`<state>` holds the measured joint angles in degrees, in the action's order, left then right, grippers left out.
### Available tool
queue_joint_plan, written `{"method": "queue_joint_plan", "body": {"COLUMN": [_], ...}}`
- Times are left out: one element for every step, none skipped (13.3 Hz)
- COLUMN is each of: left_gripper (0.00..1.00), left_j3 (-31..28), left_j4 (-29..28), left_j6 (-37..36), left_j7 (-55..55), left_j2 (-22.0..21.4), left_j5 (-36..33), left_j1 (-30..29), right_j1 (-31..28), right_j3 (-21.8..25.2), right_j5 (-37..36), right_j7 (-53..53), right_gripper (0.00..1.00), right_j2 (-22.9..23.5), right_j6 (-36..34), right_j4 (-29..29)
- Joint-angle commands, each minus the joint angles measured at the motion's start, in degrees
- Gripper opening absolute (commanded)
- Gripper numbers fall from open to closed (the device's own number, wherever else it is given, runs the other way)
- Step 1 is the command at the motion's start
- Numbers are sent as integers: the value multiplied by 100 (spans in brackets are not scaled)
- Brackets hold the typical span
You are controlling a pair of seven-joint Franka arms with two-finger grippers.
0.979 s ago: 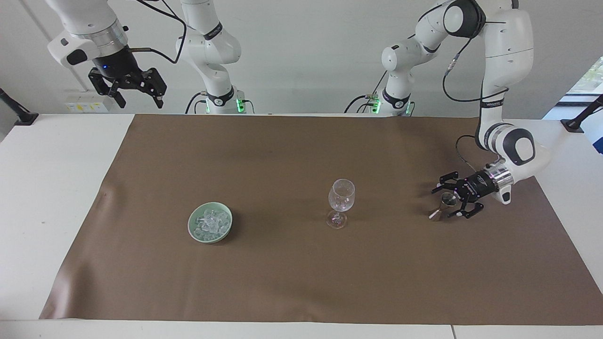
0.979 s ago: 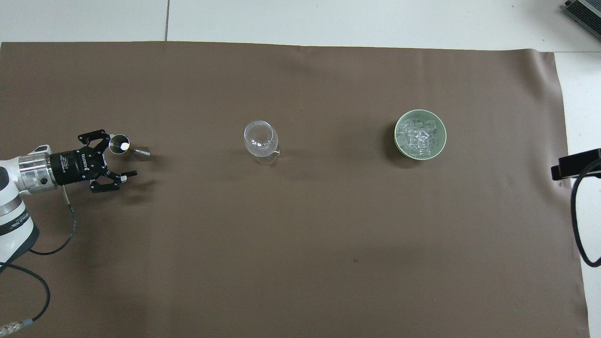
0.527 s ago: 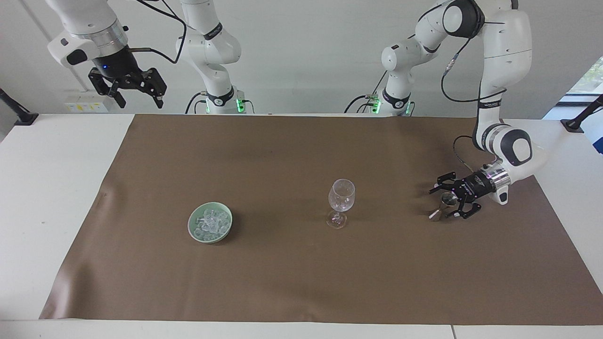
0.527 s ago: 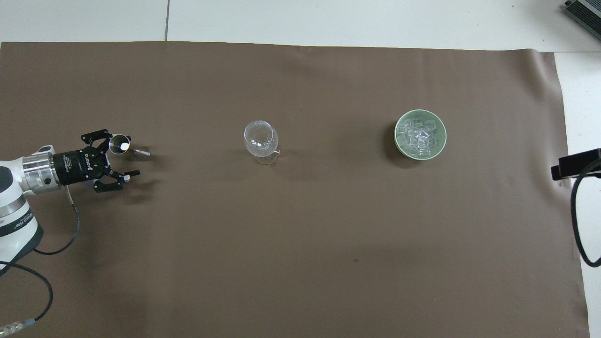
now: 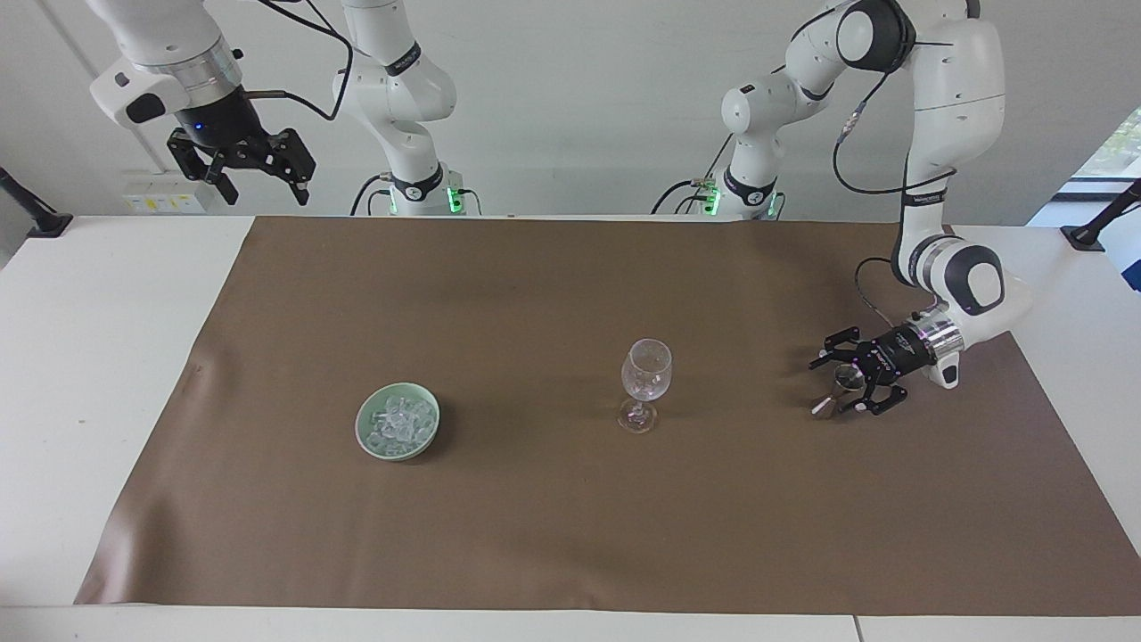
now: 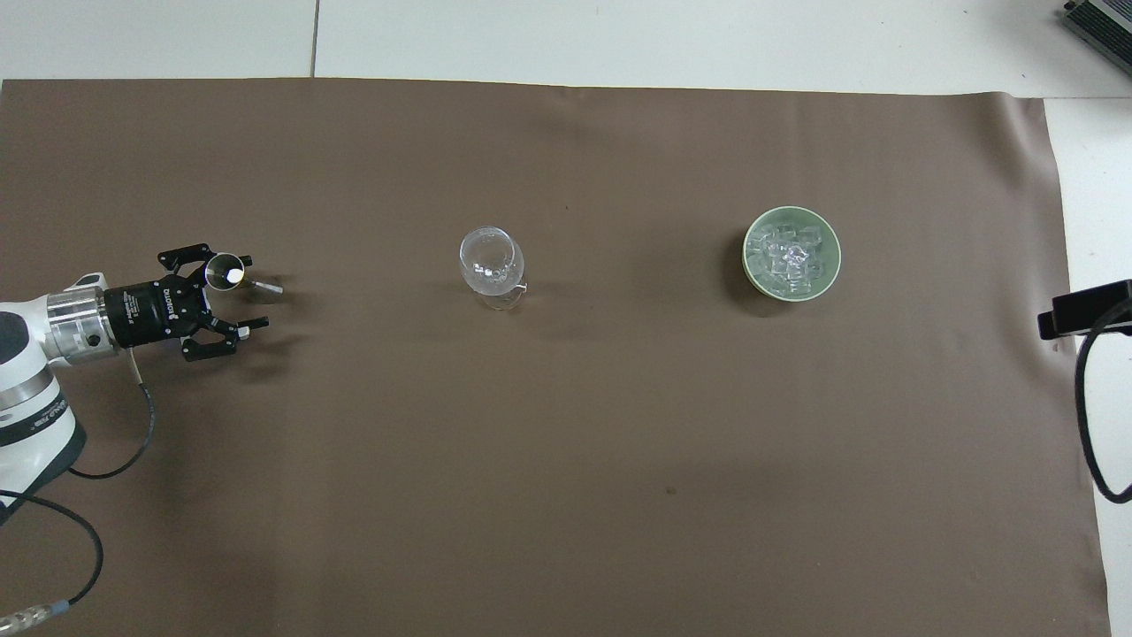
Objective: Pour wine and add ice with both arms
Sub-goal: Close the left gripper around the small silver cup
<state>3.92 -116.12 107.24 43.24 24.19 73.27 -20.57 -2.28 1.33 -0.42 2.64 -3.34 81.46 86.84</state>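
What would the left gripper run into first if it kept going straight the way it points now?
Probably the small metal cup, which stands between the open jaws of the left gripper. On that line comes the wine glass, though how well it lines up is hard to judge.

A matt brown cloth (image 5: 553, 526) carries a clear glass (image 5: 645, 379), a glossy green bowl (image 5: 363, 432) and a shiny metal cup (image 6: 224, 271).

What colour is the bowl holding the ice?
Pale green; the bowl shows best in the overhead view, with the clear ice heaped inside.
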Motion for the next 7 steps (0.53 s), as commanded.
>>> {"method": "queue_joint_plan", "body": {"left_gripper": [87, 82, 76, 73, 72, 69, 67], "left_j3": [-49, -57, -58, -58, -58, -58, -58], "left_j4": [-131, -131, -131, -131, -131, -131, -131], "left_j6": [122, 122, 122, 122, 122, 122, 122], "left_j7": [-105, -105, -96, -96, -96, -96, -96], "left_j2": [-55, -55, -64, -55, -55, -64, -64], "left_j5": [152, 152, 152, 152, 152, 152, 152], "left_j1": [79, 79, 79, 70, 70, 70, 70], "right_j1": [-1, -1, -1, -1, -1, -1, -1], "right_j3": [-1, -1, -1, -1, -1, -1, -1], "right_j5": [60, 60, 60, 60, 60, 60, 60], "right_j7": [-62, -62, -62, -62, -62, -62, -62], "right_gripper": [100, 100, 100, 100, 100, 100, 100], "right_j2": [-70, -70, -79, -70, -70, -70, -70], "right_j6": [46, 46, 46, 46, 46, 46, 46], "right_j4": [70, 70, 70, 70, 79, 70, 70]}}
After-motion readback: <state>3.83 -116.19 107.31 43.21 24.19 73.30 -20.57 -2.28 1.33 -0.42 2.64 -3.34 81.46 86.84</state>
